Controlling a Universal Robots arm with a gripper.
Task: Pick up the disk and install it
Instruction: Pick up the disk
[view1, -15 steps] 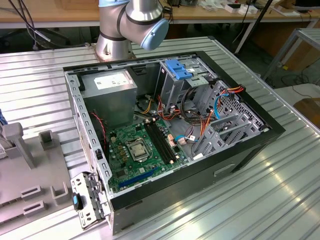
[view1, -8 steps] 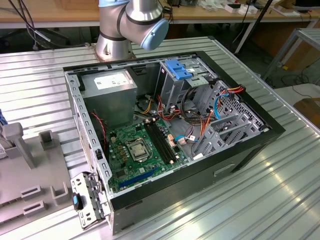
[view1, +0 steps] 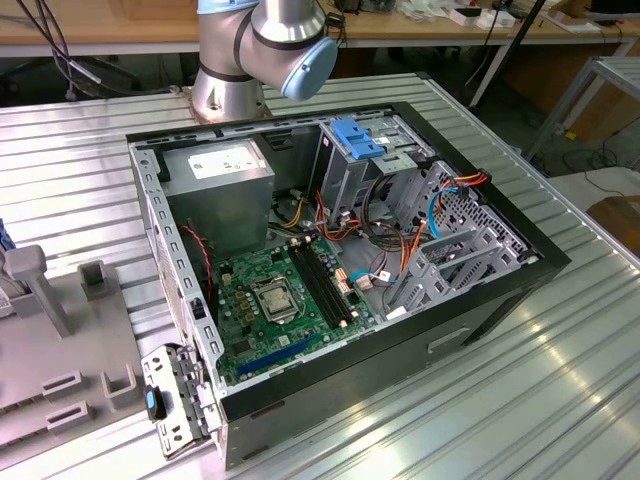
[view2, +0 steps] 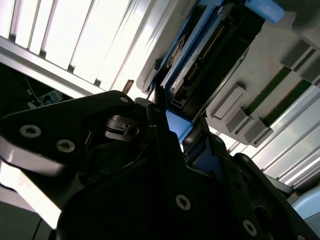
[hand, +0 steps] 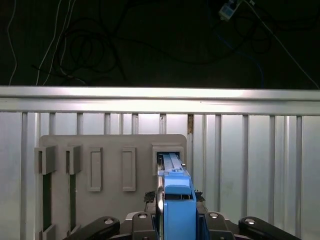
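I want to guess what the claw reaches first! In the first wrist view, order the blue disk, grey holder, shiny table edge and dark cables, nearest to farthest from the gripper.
1. Blue disk: right at the gripper, standing on edge.
2. Grey holder: just beyond, at the disk's far end.
3. Shiny table edge: past the holder.
4. Dark cables: farthest, beyond the table.

Blue-framed disk (hand: 177, 205) upright on edge in grey holder (hand: 112, 142) slot.
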